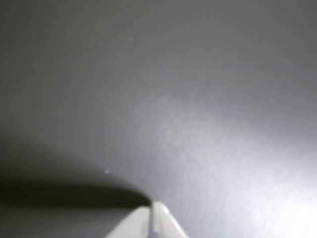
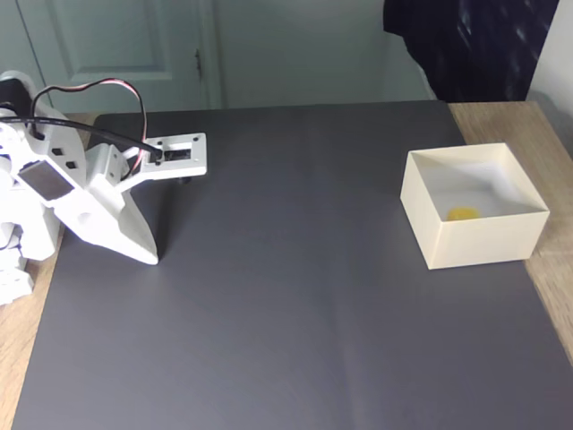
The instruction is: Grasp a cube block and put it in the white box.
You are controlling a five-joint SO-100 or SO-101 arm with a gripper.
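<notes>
In the wrist view, the white plastic two-finger gripper point(image 1: 151, 208) enters from the bottom edge. Its two tips are pressed together and hold nothing, close above a dark grey mat point(image 1: 163, 89) on which they cast a dark shadow to the left.

In the fixed view, the white arm sits folded at the far left of the grey mat point(image 2: 286, 296), which lies on a light wooden table point(image 2: 555, 278). Its gripper point(image 2: 152, 258) points down with the tip on or just above the mat, fingers clenched and empty. A square cream-white thin-walled open box point(image 2: 474, 242) stands well apart at the right edge of the mat. The small bright yellow cube block point(image 2: 463, 213) lies inside the box on its floor, near the front wall, only its top visible.
</notes>
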